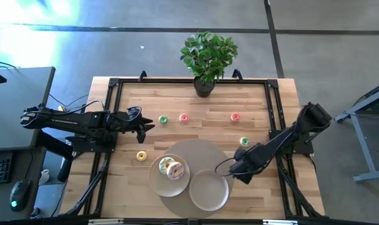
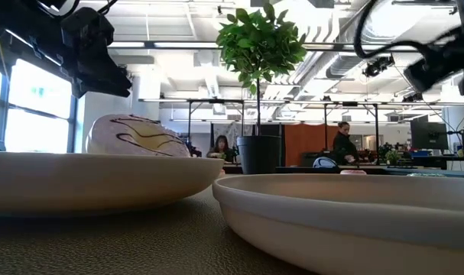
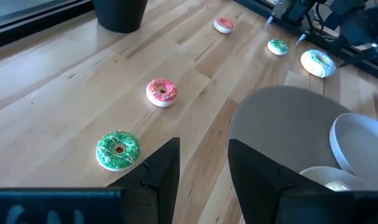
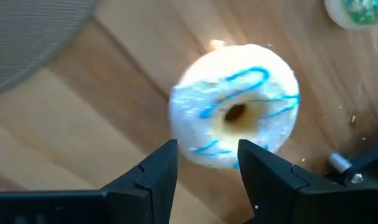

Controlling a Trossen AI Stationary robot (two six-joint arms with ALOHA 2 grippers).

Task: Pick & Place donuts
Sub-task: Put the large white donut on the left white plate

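Note:
My right gripper (image 4: 207, 168) is open and hangs over a white donut with blue drizzle (image 4: 235, 115) that lies flat on the wood; its fingers stand above the donut's near edge without touching it. My gripper (image 1: 235, 170) hides this donut in the high view. A green mini donut (image 4: 357, 12) lies just beyond. My left gripper (image 3: 204, 168) is open above the table's left side, with a green mini donut (image 3: 118, 149) and a pink one (image 3: 162, 92) ahead of it. A red mini (image 1: 235, 116) and a yellow mini (image 1: 141, 155) lie apart. Two larger iced donuts rest in the left plate (image 1: 155, 181).
Two beige plates sit on a round grey mat (image 1: 198, 150) near the table's near edge; the right plate (image 1: 208, 190) holds nothing. A potted plant (image 1: 206, 59) stands at the far edge. A black frame (image 1: 114, 100) runs along the table's sides. People sit in the room behind.

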